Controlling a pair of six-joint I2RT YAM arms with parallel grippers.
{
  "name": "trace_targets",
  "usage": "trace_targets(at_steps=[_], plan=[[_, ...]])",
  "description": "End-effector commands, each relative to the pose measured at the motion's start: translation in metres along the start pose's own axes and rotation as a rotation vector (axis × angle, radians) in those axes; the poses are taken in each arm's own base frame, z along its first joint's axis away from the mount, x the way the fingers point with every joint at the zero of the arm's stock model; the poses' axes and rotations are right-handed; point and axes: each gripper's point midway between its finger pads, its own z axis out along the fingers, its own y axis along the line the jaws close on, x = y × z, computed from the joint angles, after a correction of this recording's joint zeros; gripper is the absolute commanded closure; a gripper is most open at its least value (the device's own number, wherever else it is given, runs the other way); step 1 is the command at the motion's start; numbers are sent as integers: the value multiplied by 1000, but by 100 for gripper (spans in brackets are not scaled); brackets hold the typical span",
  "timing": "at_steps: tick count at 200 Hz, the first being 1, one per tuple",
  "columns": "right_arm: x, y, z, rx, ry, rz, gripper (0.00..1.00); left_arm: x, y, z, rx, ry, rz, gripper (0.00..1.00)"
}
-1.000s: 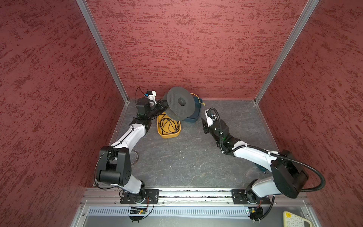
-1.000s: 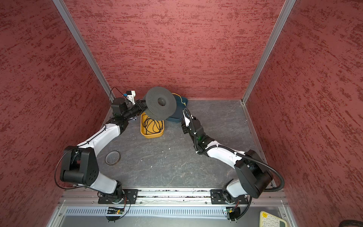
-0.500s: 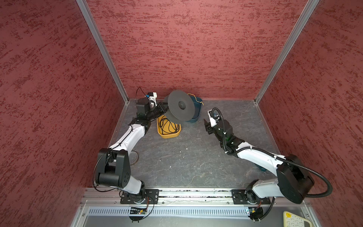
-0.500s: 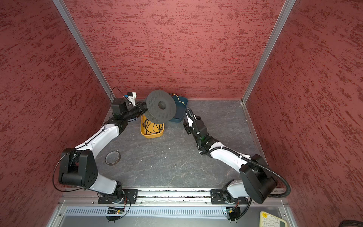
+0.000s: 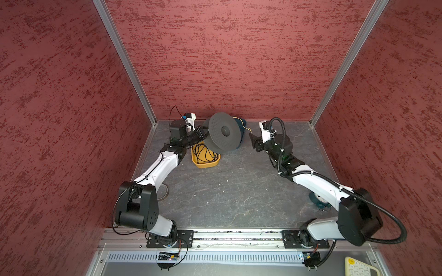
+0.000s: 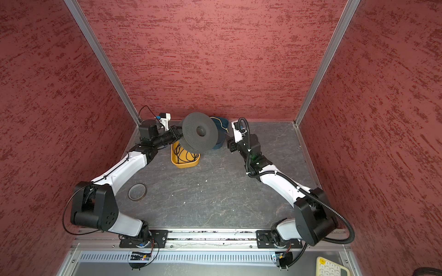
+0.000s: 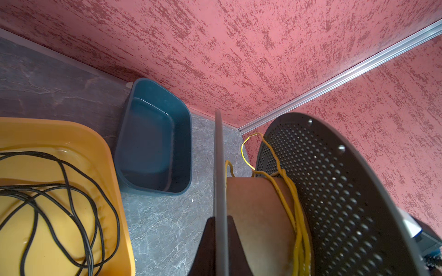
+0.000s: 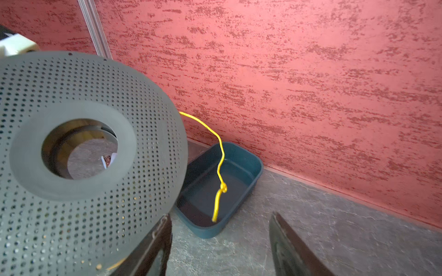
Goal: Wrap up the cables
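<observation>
Left fingers: clenched on the near flange of the dark grey perforated plastic spool (image 5: 223,132); the left gripper (image 7: 219,222) holds it off the grey stone-patterned desk (image 5: 227,191), axis roughly level
Right fingers: released and spread, nothing between them; the right gripper (image 8: 220,229) is placed just beside the spool's outer flange
Wire position: several turns of the thin, flexible yellow wire (image 7: 295,215) are laid on the brown cardboard core (image 7: 253,210), bunched against one flange; a short free tail (image 8: 221,153), knotted near its end, curls off the rim and hangs in the air above the empty teal plastic bin (image 7: 153,143)
Other items: a loose black cable (image 7: 59,191) is coiled in the yellow plastic tray (image 5: 205,165); a tape ring (image 6: 136,199) lies on the desk near the left arm
Done: the wire is judged almost fully wound
Left: the tail is not yet taken up or secured; the black cable is unwound, and whether it belongs to the task cannot be told
Next requirement: the tail would probably need to be pinched by the right fingers while the spool is kept steady
</observation>
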Motion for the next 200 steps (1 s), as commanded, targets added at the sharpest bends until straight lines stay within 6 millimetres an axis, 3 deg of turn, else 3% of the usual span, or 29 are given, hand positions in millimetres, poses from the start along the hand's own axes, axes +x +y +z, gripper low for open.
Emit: trace_targets(at_steps=[1, 39, 114, 200], plan=[[-7, 6, 14, -55, 2, 29, 37, -15, -31, -10, 66, -59, 77, 100], [-5, -5, 25, -9, 4, 66, 50, -12, -34, -11, 62, -56, 87, 100], [22, -27, 29, 54, 103, 79, 56, -13, -34, -12, 54, -56, 102, 100], [26, -15, 36, -27, 114, 89, 63, -9, -36, -9, 62, -52, 100, 100]])
